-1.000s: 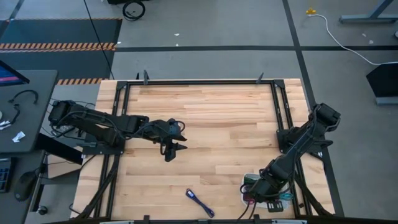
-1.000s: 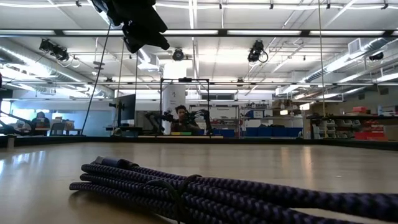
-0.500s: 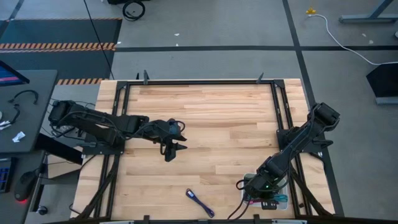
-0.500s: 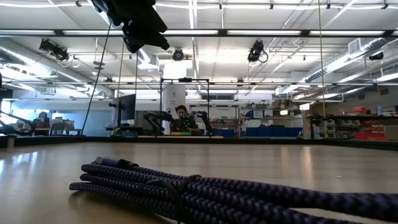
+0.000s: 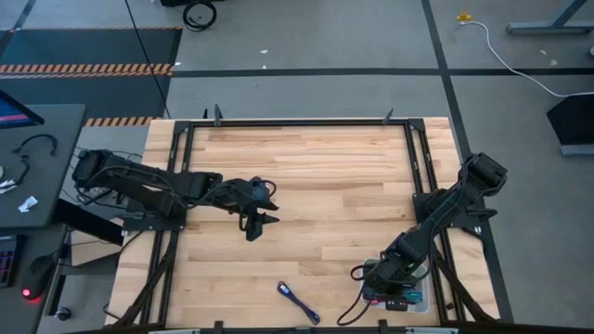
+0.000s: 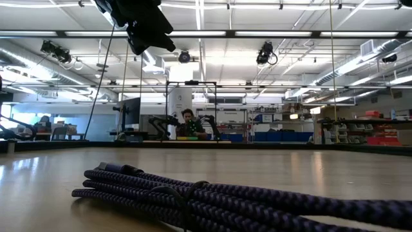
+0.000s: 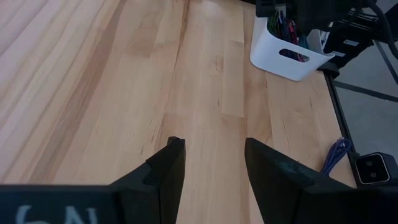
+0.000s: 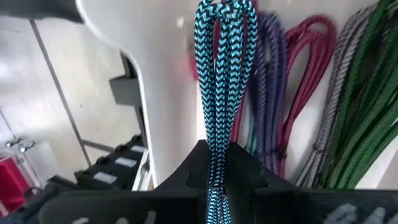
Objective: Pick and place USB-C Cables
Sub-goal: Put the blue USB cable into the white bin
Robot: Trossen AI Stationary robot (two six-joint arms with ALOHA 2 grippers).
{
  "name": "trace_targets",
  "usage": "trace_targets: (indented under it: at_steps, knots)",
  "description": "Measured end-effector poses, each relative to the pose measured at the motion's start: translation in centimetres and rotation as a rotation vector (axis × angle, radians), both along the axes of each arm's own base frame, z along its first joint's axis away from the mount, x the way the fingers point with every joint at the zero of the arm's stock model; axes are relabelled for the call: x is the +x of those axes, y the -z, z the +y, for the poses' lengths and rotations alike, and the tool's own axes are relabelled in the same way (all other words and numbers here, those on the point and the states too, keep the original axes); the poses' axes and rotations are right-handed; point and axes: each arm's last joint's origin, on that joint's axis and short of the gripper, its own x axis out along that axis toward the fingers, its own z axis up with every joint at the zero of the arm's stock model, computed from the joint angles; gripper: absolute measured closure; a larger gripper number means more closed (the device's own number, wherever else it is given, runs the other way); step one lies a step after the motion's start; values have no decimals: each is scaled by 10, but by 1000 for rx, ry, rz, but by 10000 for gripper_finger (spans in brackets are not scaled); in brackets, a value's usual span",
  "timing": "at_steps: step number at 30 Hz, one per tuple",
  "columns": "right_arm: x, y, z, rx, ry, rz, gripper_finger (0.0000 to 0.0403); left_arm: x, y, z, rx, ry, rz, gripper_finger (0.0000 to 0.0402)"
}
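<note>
My right gripper [image 5: 382, 276] hangs over the white bin [image 5: 414, 299] at the table's near right corner, shut on a teal USB-C cable [image 8: 217, 74]. Purple, magenta, grey and green cables [image 8: 311, 112] lie inside the bin [image 8: 124, 43]. One blue-purple cable [image 5: 298, 302] lies flat on the wood near the near edge and fills the low view's foreground [image 6: 225, 200]. My left gripper [image 5: 252, 224] is open above bare wood left of centre [image 7: 208, 155], touching nothing. My right gripper pinches the teal cable bundle between its two fingers at a stretch near one end [image 8: 214, 142], with the fingers lying along its length. The looped strands run on past the fingertips over the bin's inside. Whether the bundle's far end rests on anything does not show.
A black frame borders the wooden table [image 5: 306, 186]. The bin [image 7: 289, 59] stands by the right rail. A small camera block [image 7: 373, 168] sits at the near edge beside the blue-purple cable [image 7: 336, 155]. A thin dark strand [image 5: 351, 301] curves left of the bin.
My right gripper has drawn a little toward the table's left, off the bin's middle, so more of the bin's right part now shows. A thin dark strand has shifted left by the bin, trailing toward the near edge. The left arm has kept still.
</note>
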Motion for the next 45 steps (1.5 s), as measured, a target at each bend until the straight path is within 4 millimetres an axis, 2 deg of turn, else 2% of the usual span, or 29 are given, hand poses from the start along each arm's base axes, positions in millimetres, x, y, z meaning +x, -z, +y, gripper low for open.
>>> trace_targets:
  at_steps: [11,19,27,45]
  knots:
    - [-4,14,-7,-57,15,-42,373,0,0,0,-1,-1,0,230]
    - [1,-4,-6,-186,43,-60,373,0,0,0,-2,-1,0,230]
    - [7,-12,3,-91,-34,-122,373,0,0,0,-1,-1,0,230]
    - [-2,12,-4,-63,-36,-109,370,0,0,0,-2,-1,0,230]
